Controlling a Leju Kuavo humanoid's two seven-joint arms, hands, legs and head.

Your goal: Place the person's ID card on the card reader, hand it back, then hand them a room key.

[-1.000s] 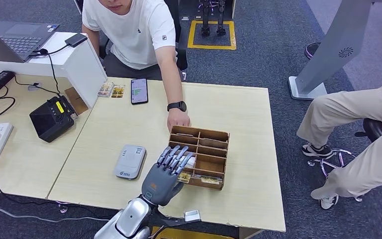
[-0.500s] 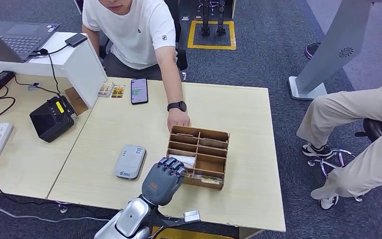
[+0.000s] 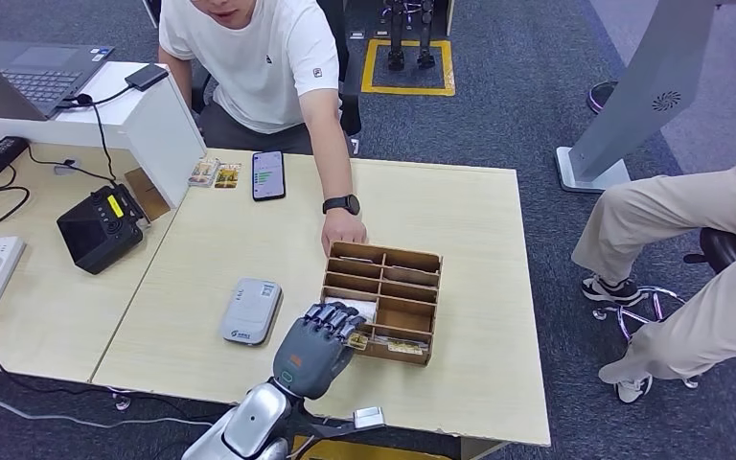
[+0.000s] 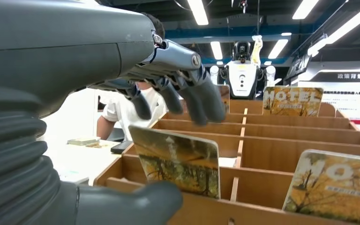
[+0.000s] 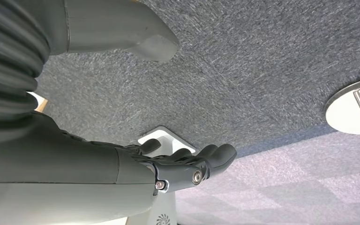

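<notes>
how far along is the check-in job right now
Late stage, it seems. The white card reader lies bare on the table with no ID card on it, so that part looks finished. The left hand is curled over the wooden compartment box, its thumb and fingers either side of a yellow hotel key card. Handing it to the person remains.

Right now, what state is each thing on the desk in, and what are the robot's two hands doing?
Left hand: fingers curled over the near-left corner of the wooden box, closing around a key card, not clearly gripping.
Right hand: hanging over carpet, holding nothing.
Wooden box: open-topped, divided, cards standing inside.
Key card: upright in its slot.
Card reader: flat, nothing on it.
Phone: screen lit.
</notes>
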